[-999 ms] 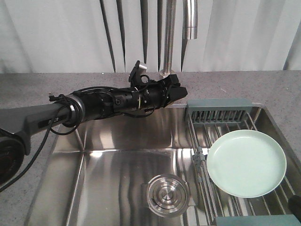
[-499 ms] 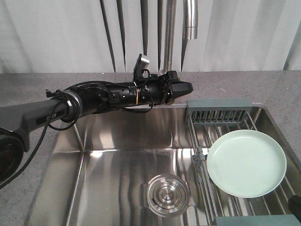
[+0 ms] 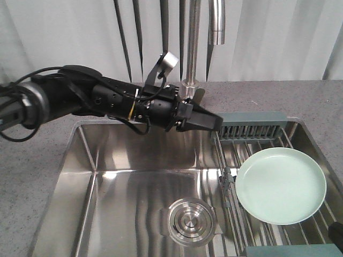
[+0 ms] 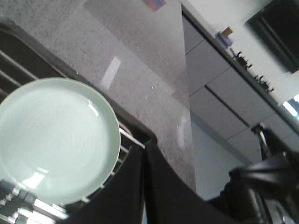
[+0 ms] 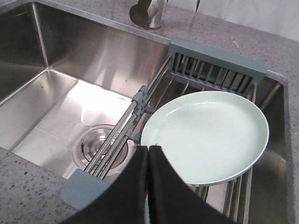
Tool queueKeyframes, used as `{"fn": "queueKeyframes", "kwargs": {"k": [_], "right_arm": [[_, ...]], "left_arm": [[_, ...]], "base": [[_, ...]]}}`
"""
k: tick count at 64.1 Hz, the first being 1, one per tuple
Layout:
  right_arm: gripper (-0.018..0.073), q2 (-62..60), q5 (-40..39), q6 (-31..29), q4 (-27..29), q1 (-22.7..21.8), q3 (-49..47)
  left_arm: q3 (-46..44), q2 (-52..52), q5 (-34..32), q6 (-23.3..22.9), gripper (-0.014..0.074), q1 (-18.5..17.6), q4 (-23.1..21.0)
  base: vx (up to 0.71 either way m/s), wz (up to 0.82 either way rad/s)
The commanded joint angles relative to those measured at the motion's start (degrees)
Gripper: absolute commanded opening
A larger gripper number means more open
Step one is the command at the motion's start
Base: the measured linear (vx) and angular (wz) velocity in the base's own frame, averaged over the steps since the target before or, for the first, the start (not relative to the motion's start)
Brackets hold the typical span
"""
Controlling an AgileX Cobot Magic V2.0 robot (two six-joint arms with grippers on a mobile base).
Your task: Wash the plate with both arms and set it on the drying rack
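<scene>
Grey speckled counter (image 3: 48, 176) w/ a steel sink (image 3: 134, 176) sunk into it, pale curtain behind, tall faucet (image 3: 190, 43) at the back edge. Drying rack (image 3: 252, 128) spans the sink's right side, wires running front-to-back, slotted caddy at the far end. Plate (image 3: 281, 184) lies on those wires, slightly tipped, untouched by either arm. Left arm (image 3: 107, 101) reaches across the basin's back rim; left gripper (image 3: 214, 122) sits just beside the caddy corner, fingers pressed together in wrist view, holding nothing. Right gripper (image 5: 147, 186) hangs off to the plate's front right, fingers likewise pressed together & empty. Plate prob. rigid, light-ish, glossy so slippery, worse when wet, & breakable if ceramic; best hold is a pinch across the raised rim, near edge, where it overhangs the wires. Open room: basin left of rack is wide; faucet & caddy crowd the left arm's side.
</scene>
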Motion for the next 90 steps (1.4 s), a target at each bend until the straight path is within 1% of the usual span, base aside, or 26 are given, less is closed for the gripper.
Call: {"fn": "queueKeyframes", "kwargs": {"k": [1,4,17,28,39,47,56,67,72,78,90], "right_arm": [[-0.0010,0.53,-3.65,-0.48,1.05,0.07,-1.66],[-0.0010,0.53,-3.65,-0.48,1.05,0.07,-1.66],[-0.0010,0.53,-3.67,-0.48,1.00,0.07,-1.66],[-0.0010,0.53,-3.72,-0.48,0.57,0.07,-1.66],[-0.0010,0.53,-3.72,-0.48,0.29,0.07,-1.66],[-0.0010,0.53,-3.66,-0.48,0.07,0.07,-1.66],[-0.0010,0.53,-3.48,-0.48,0.19,0.07,-1.66],[-0.0010,0.53,-3.48,-0.48,0.19,0.07,-1.66],[-0.0010,0.53,-3.48,-0.48,0.19,0.07,-1.66],[-0.0010,0.53,-3.48,-0.48,0.19,0.07,-1.66],[-0.0010,0.53,-3.48,-0.48,0.19,0.07,-1.66]], "left_arm": [[4.89,-9.26,-1.05,-0.45,-0.0006,0.87,2.92],[8.46,-12.11,-0.76,-0.45,-0.0006,1.41,4.66],[23.25,-28.24,0.21,-0.45,-0.0006,5.43,4.61],[33.87,-44.19,4.85,-0.45,-0.0006,7.87,4.61],[41.82,-58.83,10.24,-0.45,-0.0006,7.96,4.61],[47.69,-68.96,16.27,-0.45,-0.0006,7.96,4.61],[55.00,-77.66,19.20,-0.45,-0.0006,7.96,4.61],[63.94,-85.68,22.91,-0.45,-0.0006,7.96,4.61],[66.45,-87.74,23.09,-0.45,-0.0005,7.96,4.56],[67.94,-88.66,22.69,-0.45,-0.0005,7.96,4.56],[68.04,-88.66,22.48,-0.45,-0.0005,7.96,4.51]], "base": [[0.00,0.00],[0.00,0.00],[0.00,0.00],[0.00,0.00],[0.00,0.00],[0.00,0.00],[0.00,0.00],[0.00,0.00],[0.00,0.00],[0.00,0.00],[0.00,0.00]]}}
